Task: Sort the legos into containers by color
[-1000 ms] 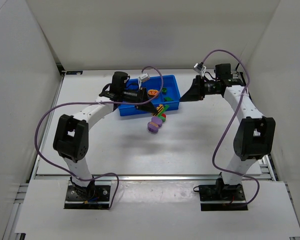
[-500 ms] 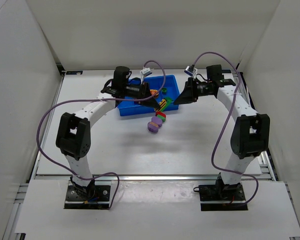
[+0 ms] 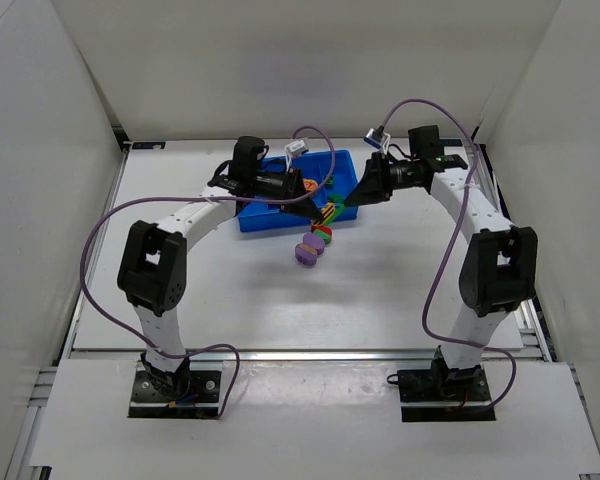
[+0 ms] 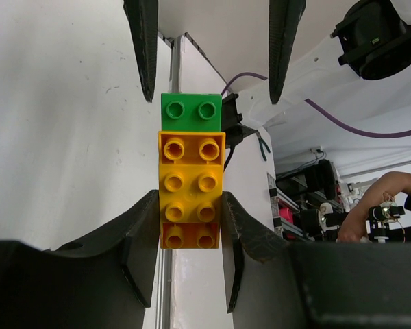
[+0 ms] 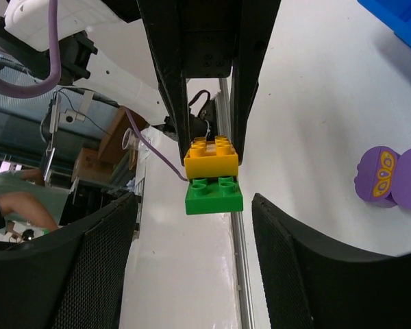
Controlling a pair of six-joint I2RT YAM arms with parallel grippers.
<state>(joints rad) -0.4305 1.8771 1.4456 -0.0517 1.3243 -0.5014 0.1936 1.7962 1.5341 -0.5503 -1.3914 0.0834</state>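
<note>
My left gripper [image 4: 190,214] is shut on a stack of studded legos: an orange brick [image 4: 190,236], a yellow brick [image 4: 190,175] and a green brick [image 4: 191,111] at the far end. In the top view the stack [image 3: 327,212] hangs over the front right corner of the blue tray [image 3: 252,218]. My right gripper [image 5: 194,203] is open and faces the stack end on, its fingers [image 4: 145,48] flanking the green brick [image 5: 214,197] without touching it. Two purple oval legos [image 3: 306,253] lie on the table in front of the tray.
A red and green lego [image 3: 322,233] lies by the purple ones. An orange oval [image 3: 306,185] and a green piece [image 3: 326,182] lie in the tray. White walls stand on three sides. Purple cables loop above both arms.
My right gripper has moved slightly left to the stack. My left gripper has carried the stack slightly right and up toward it.
</note>
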